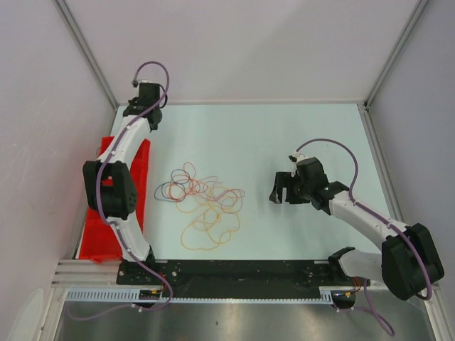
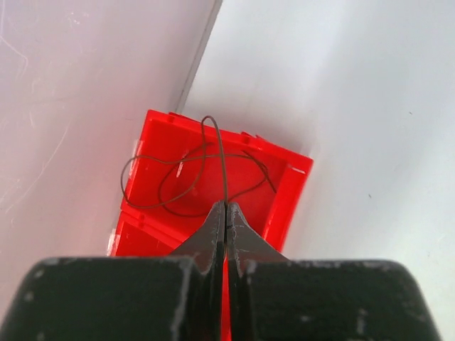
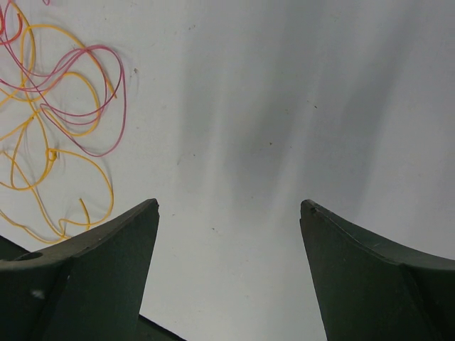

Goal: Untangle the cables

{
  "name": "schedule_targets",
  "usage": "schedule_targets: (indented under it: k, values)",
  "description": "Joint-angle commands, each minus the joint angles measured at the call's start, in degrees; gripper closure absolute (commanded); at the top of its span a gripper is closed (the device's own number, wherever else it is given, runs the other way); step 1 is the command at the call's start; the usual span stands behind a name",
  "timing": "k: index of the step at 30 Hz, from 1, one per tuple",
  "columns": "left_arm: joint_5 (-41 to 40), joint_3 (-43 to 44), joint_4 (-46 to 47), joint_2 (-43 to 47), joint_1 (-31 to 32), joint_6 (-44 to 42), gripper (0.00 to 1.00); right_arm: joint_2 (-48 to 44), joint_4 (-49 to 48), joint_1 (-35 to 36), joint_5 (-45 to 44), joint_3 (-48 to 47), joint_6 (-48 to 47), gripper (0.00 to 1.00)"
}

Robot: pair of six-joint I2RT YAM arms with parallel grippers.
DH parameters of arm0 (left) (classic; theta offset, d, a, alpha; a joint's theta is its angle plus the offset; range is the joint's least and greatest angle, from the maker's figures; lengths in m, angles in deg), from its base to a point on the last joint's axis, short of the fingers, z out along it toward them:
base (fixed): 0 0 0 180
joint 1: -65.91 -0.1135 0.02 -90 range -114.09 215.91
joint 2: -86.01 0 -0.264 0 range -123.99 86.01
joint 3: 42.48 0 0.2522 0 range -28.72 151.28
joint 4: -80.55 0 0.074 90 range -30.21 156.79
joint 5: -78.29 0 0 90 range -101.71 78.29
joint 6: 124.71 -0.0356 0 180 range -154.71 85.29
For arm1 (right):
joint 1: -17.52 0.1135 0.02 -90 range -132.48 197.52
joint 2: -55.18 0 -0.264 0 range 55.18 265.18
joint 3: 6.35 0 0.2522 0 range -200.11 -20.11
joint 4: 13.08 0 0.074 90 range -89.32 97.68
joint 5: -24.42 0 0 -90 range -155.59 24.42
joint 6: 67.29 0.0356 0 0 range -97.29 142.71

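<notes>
A tangle of thin orange, red and blue-purple cables (image 1: 205, 206) lies in curly loops on the table's middle. My left gripper (image 2: 225, 206) is shut above the red bin (image 2: 288, 202). A thin black cable (image 2: 217, 153) runs straight into its closed tips, and the rest of it loops down into the bin. My right gripper (image 1: 281, 190) hovers open to the right of the tangle with nothing between its fingers. In the right wrist view, that gripper (image 3: 230, 203) has orange loops (image 3: 43, 153) and a red loop (image 3: 106, 106) at its upper left.
The red bin (image 1: 92, 234) stands along the left wall beside the left arm. The enclosure's walls close in the table on the left, back and right. A black rail (image 1: 234, 270) crosses the near edge.
</notes>
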Motion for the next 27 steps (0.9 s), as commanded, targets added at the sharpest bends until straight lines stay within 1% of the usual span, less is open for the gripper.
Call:
schedule_targets:
  k: [1,8,14,19,20,21,22,24,25,27]
  values:
    - [-1.62,2.91,-0.04,-1.63,-2.27,-2.82,1.00,-0.26,-2.23,-0.79,2.06,0.64,-0.49,0.15]
    - [-2.76,4.32,4.97,-1.11,-3.85,-2.55,1.00,1.32,-3.19,-1.49,3.82,0.73,-0.40,0.16]
    - [-3.64,4.67,7.00,-1.89,-4.46,-2.73,1.00,2.02,-3.72,-2.37,5.49,0.73,-0.40,0.16]
    - [-3.38,2.30,6.65,-2.42,-4.73,-0.09,1.00,2.55,-3.99,-2.55,6.19,0.73,-0.31,0.16]
    - [-3.38,1.68,6.65,-2.25,-4.73,0.87,0.99,2.38,-3.90,-2.55,6.19,0.73,-0.31,0.16]
    - [-3.46,0.11,6.65,-1.38,-6.21,1.31,0.97,2.38,-3.81,-2.55,6.28,0.73,-0.31,0.16]
    - [-3.20,-0.77,7.08,-0.85,-6.31,2.27,0.84,2.38,-3.81,-2.55,6.37,0.73,-0.23,0.16]
    - [-2.06,-3.05,7.18,0.47,-7.01,3.33,0.70,2.20,-3.63,-2.55,6.72,0.73,-0.14,0.16]
    - [-1.88,-3.68,7.44,1.87,-7.19,4.03,0.52,2.20,-3.63,-2.64,7.24,0.73,-0.05,0.16]
    - [-1.36,-4.91,7.44,3.20,-7.37,4.48,0.39,1.85,-3.72,-2.55,8.21,0.73,0.30,0.16]
